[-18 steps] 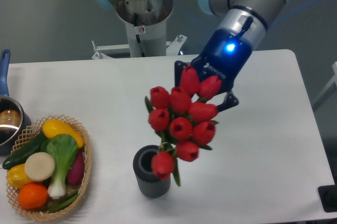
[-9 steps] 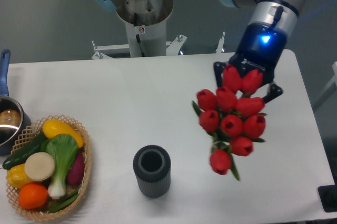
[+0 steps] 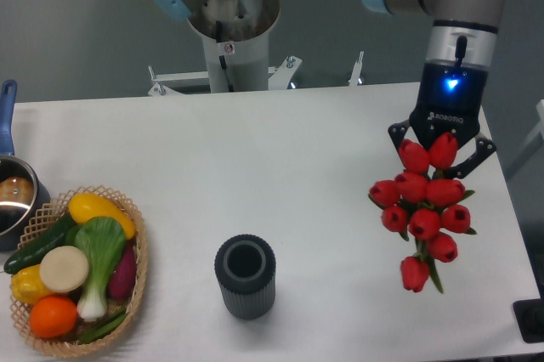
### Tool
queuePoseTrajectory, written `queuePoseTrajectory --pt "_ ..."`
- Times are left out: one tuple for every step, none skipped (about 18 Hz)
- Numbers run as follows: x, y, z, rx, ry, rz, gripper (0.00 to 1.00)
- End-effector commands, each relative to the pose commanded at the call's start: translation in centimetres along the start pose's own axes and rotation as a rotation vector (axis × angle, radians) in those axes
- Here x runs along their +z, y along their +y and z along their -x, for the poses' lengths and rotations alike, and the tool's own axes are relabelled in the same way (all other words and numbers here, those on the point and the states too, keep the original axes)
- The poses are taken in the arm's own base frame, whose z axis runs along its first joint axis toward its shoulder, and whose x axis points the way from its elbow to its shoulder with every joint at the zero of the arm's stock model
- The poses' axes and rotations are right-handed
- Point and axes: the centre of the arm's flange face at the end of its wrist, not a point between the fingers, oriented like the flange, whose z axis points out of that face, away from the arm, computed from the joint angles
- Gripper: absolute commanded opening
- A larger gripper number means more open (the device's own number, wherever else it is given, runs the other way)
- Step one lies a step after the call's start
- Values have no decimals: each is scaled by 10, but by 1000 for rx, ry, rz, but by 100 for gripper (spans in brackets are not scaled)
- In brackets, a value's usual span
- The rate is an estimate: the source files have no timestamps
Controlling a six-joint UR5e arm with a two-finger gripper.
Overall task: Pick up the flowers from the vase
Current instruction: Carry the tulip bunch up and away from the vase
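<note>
The flowers (image 3: 422,217) have been carried from above the vase (image 3: 245,276) to the table's right side. They are held tight by the closed gripper (image 3: 442,143), and the vase is left empty, so the pick-up looks done.

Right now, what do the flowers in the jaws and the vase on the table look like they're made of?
The flowers: probably plastic or foam imitation, since the red buds are uniform, smooth and slightly glossy, holding a stiff cluster while gripped. The vase: dark grey and matte with even vertical ribs, which suggests moulded plastic or rubber, though I cannot tell which.
</note>
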Motion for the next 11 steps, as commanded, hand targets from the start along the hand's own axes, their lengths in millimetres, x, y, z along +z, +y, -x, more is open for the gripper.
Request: queuePoseTrajectory --pt "2 6 0 0 -19 45 0" --pt "0 10 2 0 -45 95 0" --pt "2 15 3 0 -65 144 0" --pt "2 19 4 -3 -78 184 0" --pt "5 24 4 -5 -73 223 0" --pt "6 28 5 14 -67 268 0" --pt "6 33 5 52 -57 318 0" --pt "6 37 6 80 -37 360 0" --pt "7 42 5 95 -4 392 0" --pt "9 47 3 107 27 415 0" --pt "9 50 2 130 42 434 0"
